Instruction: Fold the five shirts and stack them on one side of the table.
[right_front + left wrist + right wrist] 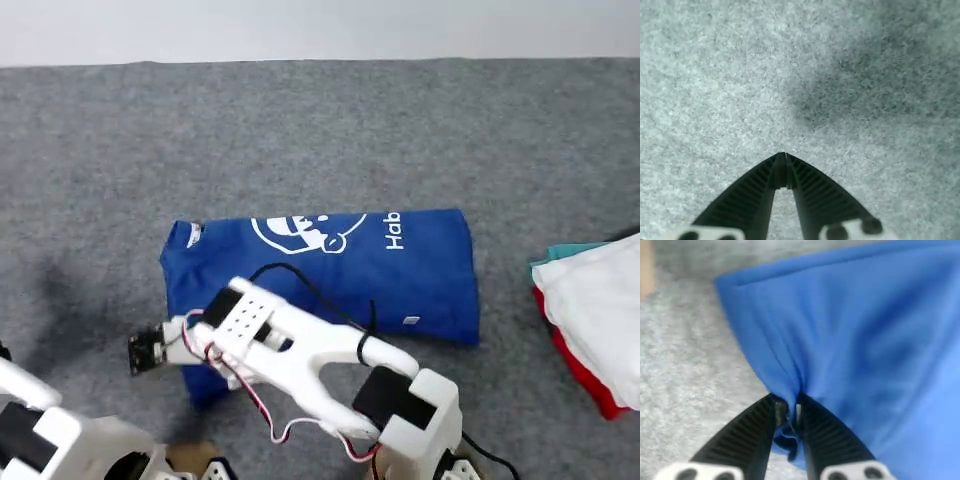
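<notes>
— When the high view is taken first, how is the right arm point(300, 365) posed?
— It is stretched low from the near edge, with its wrist laid over the near left corner of the blue shirt point(400, 270). That shirt is spread folded in the middle of the grey table point(100, 150). A stack of folded shirts point(600, 320) is seen at the right edge, well apart.
— And in the left wrist view?
— The left gripper point(785, 161) is seen closed on nothing, tips touching, above bare table.
— And the right wrist view?
— The right gripper point(787, 412) is clamped on a bunched fold at the blue shirt's edge.
</notes>
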Available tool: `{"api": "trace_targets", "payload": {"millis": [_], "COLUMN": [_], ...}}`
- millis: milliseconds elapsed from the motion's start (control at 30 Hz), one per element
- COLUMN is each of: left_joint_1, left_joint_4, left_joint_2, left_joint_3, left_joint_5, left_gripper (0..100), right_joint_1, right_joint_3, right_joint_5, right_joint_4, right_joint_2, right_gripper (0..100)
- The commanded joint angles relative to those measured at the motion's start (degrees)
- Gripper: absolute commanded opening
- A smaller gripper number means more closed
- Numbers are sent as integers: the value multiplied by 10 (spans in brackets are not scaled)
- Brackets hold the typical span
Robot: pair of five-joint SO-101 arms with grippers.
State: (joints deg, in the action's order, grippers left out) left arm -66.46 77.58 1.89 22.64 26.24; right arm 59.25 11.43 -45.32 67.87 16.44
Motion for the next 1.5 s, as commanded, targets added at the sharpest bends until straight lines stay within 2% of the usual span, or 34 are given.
{"api": "trace_targets", "payload": {"millis": [0,333,633,1200,1267,1467], "left_joint_1": [0,3,3,3,3,2], "left_joint_4": [-5,-8,-8,-7,-5,-4], "left_joint_2": [-3,-3,-3,-3,-3,-3], "left_joint_3": [-15,-15,-15,-15,-15,-14], "left_joint_5": [4,4,4,4,4,4], "left_gripper": [2,2,2,2,2,2], "right_joint_1": [-40,-99,-137,-195,-201,-220], "right_joint_3": [-56,-171,-223,-644,-686,-791], "right_joint_5": [-4,-4,-5,-4,-4,25], "right_joint_4": [3,47,37,186,206,256], "right_joint_2": [0,0,51,317,342,407], "right_gripper": [10,10,10,13,40,224]}}
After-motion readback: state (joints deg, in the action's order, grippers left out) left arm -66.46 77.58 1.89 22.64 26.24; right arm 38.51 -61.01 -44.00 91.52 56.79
